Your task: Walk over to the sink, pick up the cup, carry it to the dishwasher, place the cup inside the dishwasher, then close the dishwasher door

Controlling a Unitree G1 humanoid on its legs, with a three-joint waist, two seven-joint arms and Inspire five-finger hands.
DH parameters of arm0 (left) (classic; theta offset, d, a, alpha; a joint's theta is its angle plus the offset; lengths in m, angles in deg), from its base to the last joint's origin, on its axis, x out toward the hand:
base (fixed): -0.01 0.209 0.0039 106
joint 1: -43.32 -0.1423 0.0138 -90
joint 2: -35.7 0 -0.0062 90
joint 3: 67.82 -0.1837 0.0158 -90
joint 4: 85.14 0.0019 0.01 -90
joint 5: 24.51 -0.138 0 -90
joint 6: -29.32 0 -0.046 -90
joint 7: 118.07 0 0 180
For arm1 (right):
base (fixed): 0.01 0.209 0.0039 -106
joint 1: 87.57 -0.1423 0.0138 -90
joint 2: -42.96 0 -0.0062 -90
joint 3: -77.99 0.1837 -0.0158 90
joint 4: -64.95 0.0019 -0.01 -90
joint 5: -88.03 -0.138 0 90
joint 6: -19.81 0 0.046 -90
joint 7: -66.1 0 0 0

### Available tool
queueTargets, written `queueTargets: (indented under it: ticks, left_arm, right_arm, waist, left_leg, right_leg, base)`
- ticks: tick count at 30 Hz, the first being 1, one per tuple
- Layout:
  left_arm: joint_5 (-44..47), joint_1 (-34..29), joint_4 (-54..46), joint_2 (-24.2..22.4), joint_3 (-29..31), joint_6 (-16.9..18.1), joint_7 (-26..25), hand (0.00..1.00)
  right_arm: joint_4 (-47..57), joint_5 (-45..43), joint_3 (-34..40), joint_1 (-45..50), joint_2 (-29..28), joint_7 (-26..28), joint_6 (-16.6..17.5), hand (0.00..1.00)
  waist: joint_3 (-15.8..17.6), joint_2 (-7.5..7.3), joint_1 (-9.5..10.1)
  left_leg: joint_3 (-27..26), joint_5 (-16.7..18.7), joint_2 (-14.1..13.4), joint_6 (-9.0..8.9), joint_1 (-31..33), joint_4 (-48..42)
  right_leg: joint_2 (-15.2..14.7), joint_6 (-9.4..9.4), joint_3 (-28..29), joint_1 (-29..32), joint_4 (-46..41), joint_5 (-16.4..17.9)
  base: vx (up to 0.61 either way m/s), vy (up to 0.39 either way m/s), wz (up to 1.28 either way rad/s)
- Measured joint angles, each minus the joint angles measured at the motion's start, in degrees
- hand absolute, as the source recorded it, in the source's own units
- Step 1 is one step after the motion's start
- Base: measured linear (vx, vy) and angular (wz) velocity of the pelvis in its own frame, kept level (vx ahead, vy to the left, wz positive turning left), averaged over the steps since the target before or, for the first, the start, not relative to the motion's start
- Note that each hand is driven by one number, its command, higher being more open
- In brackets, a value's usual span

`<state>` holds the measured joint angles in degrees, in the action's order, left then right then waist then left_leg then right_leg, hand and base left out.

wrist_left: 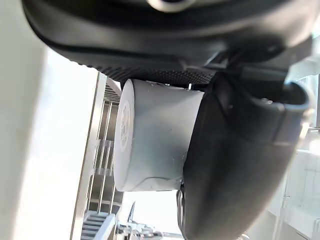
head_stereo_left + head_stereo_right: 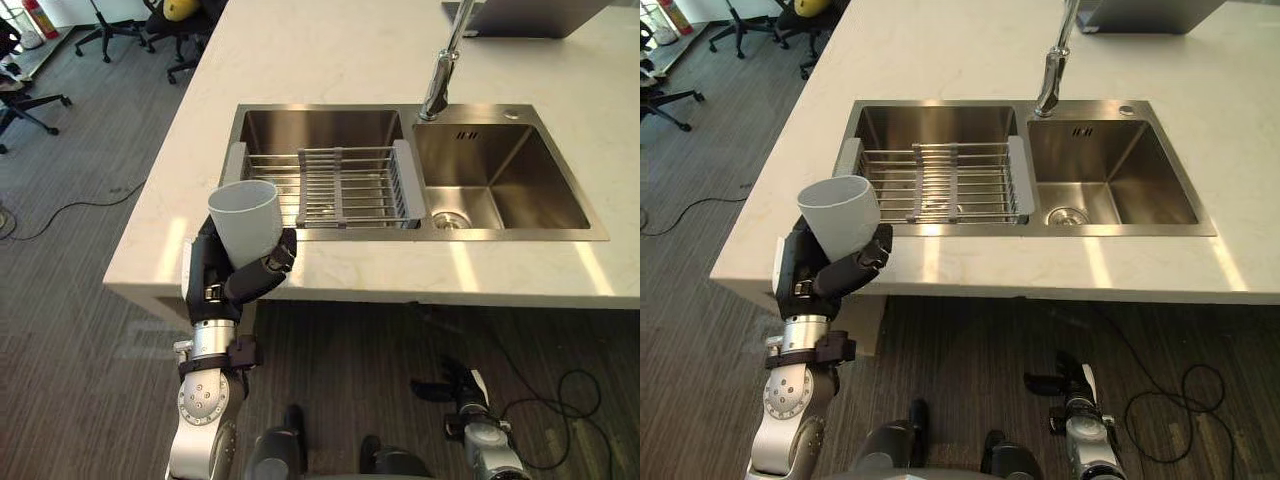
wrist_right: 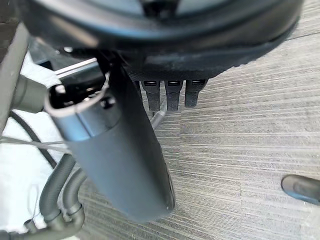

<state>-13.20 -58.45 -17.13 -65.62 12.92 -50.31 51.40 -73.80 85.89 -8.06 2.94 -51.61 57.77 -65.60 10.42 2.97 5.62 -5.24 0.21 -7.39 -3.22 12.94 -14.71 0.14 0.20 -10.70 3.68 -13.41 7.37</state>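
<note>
At the counter's (image 2: 330, 60) front edge, I hold the cup (image 2: 245, 218) upright, mouth up, with my left hand (image 2: 222, 282) raised, fingers and thumb clamped round it.

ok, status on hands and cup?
Left hand shut on cup, upright, over the counter edge by the sink. Right hand low, open, idle. Nothing blocking the cup.

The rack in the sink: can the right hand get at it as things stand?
Probably not yet. The right hand hangs low over the floor, below the countertop edge, which lies between it and the rack. Lifted above the countertop, its way looks free.
</note>
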Motion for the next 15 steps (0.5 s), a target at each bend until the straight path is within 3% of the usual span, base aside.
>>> queueTargets:
  ticks: [1, 2, 3, 5, 7, 9, 10, 11, 12, 15]
  left_arm:
    - [0.1, 0.2, -0.1, 0.5, -0.6, 0.0, 0.4, 0.3]
    - [0.1, 0.5, -0.1, 0.6, -1.2, 0.0, 0.8, 0.3]
    - [0.1, 1.0, -0.2, 1.1, -2.2, 0.0, 1.4, 0.3]
    - [0.8, 1.4, -0.2, 1.7, -2.7, 0.0, 2.3, 0.3]
    - [1.2, 2.7, -0.2, 1.5, -3.8, 0.1, 2.4, 0.3]
    - [1.2, 4.0, 0.1, 0.5, -4.8, 0.1, 2.3, 0.3]
    - [1.2, 4.5, 0.2, 0.0, -5.5, 0.1, 2.3, 0.3]
    - [1.2, 4.6, 0.2, -0.3, -5.9, 0.1, 2.2, 0.3]
    - [1.2, 5.0, 0.5, -0.5, -6.0, 0.1, 2.2, 0.3]
    - [1.2, 5.9, 4.5, 2.3, -5.2, 0.1, 1.4, 0.3]
  right_arm:
    - [0.2, 0.0, 0.3, 0.5, -0.1, -0.2, 0.1, 0.9]
    - [0.2, 0.0, 0.4, 0.7, 0.0, -0.5, 0.2, 0.9]
    - [-0.1, 0.0, 0.6, 0.8, 0.2, -0.9, 0.1, 0.9]
    - [-0.2, 0.0, 0.6, 1.3, 0.1, -1.0, 0.1, 0.9]
    - [-0.1, 0.0, 0.4, 2.8, -0.3, -0.9, 0.0, 0.9]
    - [0.2, -0.2, 0.4, 3.7, -0.8, -1.0, 0.0, 0.9]
    - [0.7, -0.4, 0.7, 4.5, -0.9, -0.9, 0.0, 0.9]
    - [1.1, -0.5, 0.8, 4.9, -0.9, -1.0, 0.0, 0.9]
    - [1.0, -0.5, 1.1, 4.5, -1.1, -1.0, 0.0, 0.9]
    - [1.5, -0.5, 1.2, 4.5, -4.2, -0.9, 0.1, 0.9]
  waist:
    - [0.1, -0.35, -0.31]
    - [0.1, -0.43, -0.47]
    - [0.2, -0.54, -0.58]
    - [0.6, -1.17, -1.28]
    - [0.4, -1.14, -2.75]
    - [0.2, -0.84, -4.04]
    - [-0.5, 0.25, -4.4]
    - [-1.0, 0.9, -4.45]
    - [-2.0, 2.13, -4.84]
    - [-3.2, -0.9, -4.6]
  left_leg:
    - [1.3, -2.0, 0.8, -3.05, -0.1, 2.6]
    - [1.1, -1.6, 0.8, -3.43, 0.5, 2.2]
    - [0.3, -0.5, 1.3, -1.97, 1.6, -0.9]
    - [-0.7, 1.7, 1.8, -0.41, 1.4, -4.9]
    - [-5.3, 6.5, -0.1, 1.53, -0.8, -9.2]
    - [-8.9, 8.6, -2.2, 1.87, -3.5, -9.3]
    - [-10.1, 7.7, -3.3, 1.3, -6.4, -5.6]
    - [-10.5, 6.5, -3.7, 0.47, -8.2, -2.4]
    - [-10.6, 8.0, -3.4, -1.97, -10.3, 3.7]
    - [-10.9, 7.0, -0.2, -0.78, -10.2, 4.0]
  right_leg:
    - [-1.1, -1.33, -2.3, 0.2, 0.6, -0.3]
    - [-1.5, -1.91, -3.5, 0.5, 0.6, -0.4]
    - [-2.6, -2.87, -4.9, 1.1, 0.9, -0.9]
    - [-4.4, -2.98, -6.9, 1.3, 1.7, -2.0]
    - [-6.8, -2.56, -11.0, 1.2, 3.3, -3.7]
    - [-8.7, -1.58, -14.8, 1.2, 3.5, -4.4]
    - [-9.3, -0.71, -16.7, 1.3, 3.5, -4.8]
    - [-9.2, 0.19, -17.6, 1.5, 3.5, -5.0]
    - [-9.4, 1.5, -18.7, 2.2, 3.0, -5.4]
    - [-12.0, 3.98, -18.7, 1.3, 3.6, -7.1]
  base:
    - [-0.28, -0.076, 0.82]
    - [-0.27, -0.052, 0.87]
    - [-0.2, -0.029, 0.65]
    - [-0.22, 0.013, 0.73]
    - [-0.2, 0.067, 1.03]
    - [-0.11, 0.146, 1.16]
    - [-0.08, 0.197, 1.05]
    - [-0.06, 0.318, 0.79]
    - [-0.02, 0.283, 0.43]
    - [0.01, 0.24, 0.33]
